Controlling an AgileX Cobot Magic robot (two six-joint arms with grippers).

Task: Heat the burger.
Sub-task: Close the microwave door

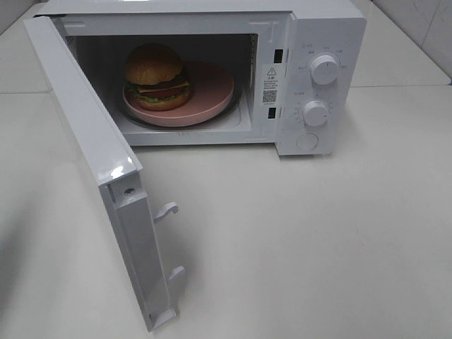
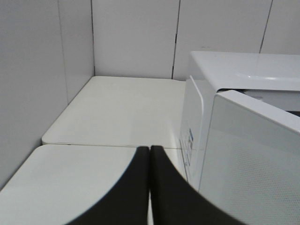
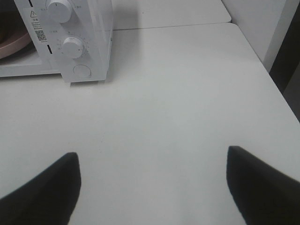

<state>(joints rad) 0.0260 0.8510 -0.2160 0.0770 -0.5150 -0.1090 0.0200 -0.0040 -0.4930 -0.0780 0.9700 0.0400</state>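
Observation:
The burger [image 1: 156, 78] with its glossy brown bun sits on a pink plate [image 1: 212, 92] inside the open white microwave [image 1: 321, 28]. The microwave door [image 1: 92, 155] swings out to the left. Neither gripper appears in the exterior high view. My left gripper [image 2: 150, 154] is shut, its dark fingers pressed together with nothing between them, beside the microwave's outer left side [image 2: 243, 140]. My right gripper [image 3: 152, 161] is open and empty over the table, in front of and to the right of the microwave's control panel [image 3: 70, 42].
Two white knobs [image 1: 324, 68] and a round button [image 1: 307, 142] sit on the microwave's right panel. The pink plate's edge [image 3: 11, 47] shows in the right wrist view. Grey wall panels [image 2: 131, 37] stand behind the white table [image 1: 296, 240].

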